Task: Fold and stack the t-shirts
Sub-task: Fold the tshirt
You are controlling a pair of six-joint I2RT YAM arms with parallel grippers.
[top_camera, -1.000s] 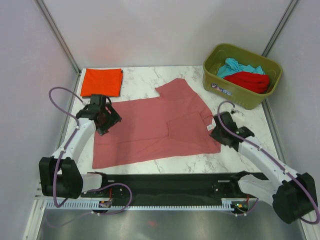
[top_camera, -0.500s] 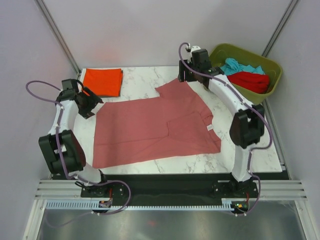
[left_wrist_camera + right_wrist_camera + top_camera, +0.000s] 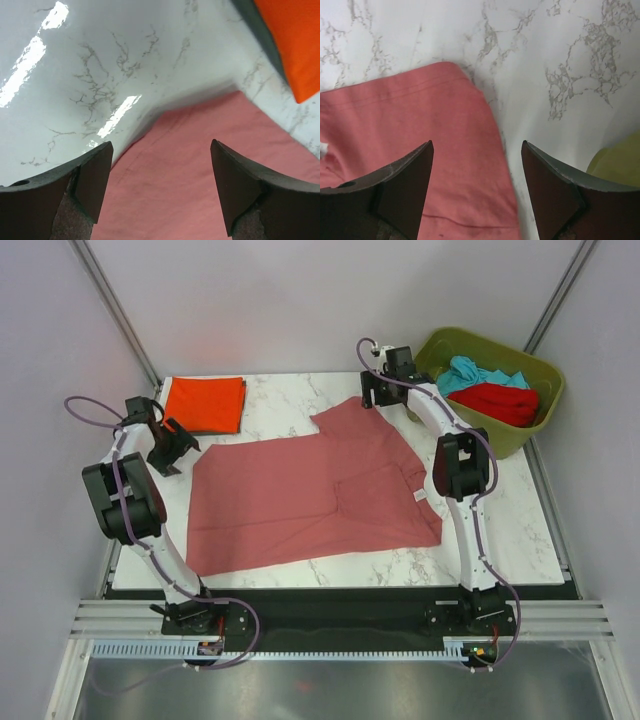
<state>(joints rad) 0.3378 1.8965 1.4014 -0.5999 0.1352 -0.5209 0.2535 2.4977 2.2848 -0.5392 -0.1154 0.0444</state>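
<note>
While pink shirt (image 3: 310, 490) lies spread mid-table, seemingly part-folded, both claws hang open & empty at its far edge: L gripper (image 3: 160, 145) over far-left corner, R gripper (image 3: 477, 145) over sleeve tip. Step, I'd judge: grab for next fold. Next needs descent, pinching cloth only. Farther back: orange shirt (image 3: 203, 403) folded far-left; teal shirt (image 3: 470, 375), red shirt (image 3: 500, 402) in bin (image 3: 432, 408).

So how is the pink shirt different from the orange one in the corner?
The dusty pink t-shirt lies spread open in the middle, with a sleeve sticking out. The orange-red t-shirt is folded into a neat rectangle at the far left corner. The pink one covers much more room than the orange-red one. The pink one is pale and the orange-red one is bright. Both lie flat on the marble table.
</note>
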